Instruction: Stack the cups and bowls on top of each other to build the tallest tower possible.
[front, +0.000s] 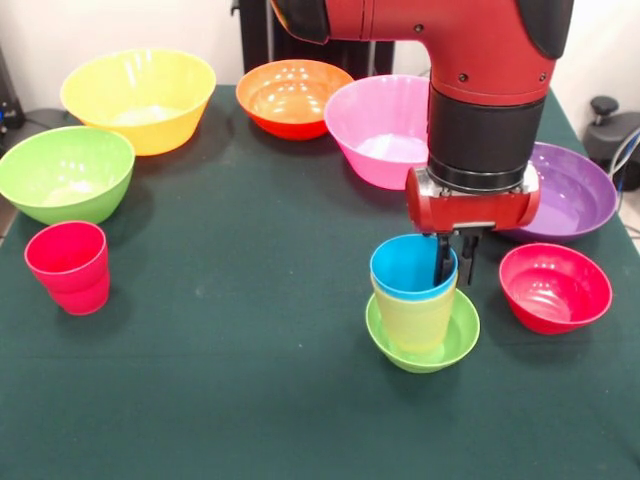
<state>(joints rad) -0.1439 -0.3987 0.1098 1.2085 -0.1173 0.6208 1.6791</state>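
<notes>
My jaws straddle the right rim of the blue cup (412, 265), one finger inside and one outside, pinching its wall; that cup sits nested in the pale yellow cup (414, 318), which stands upright in the small lime-green bowl (455, 343); this tower (418, 305) stands toward the front right of the green surface (240, 330); the small red bowl (554, 286) lies just beside it, nearer the right edge; the purple bowl (575, 190) sits behind that; pink bowl (385, 128), orange bowl (292, 96) and yellow bowl (140, 98) line the far edge; the green bowl (65, 172) and red cup (69, 266) keep to the left edge.
</notes>
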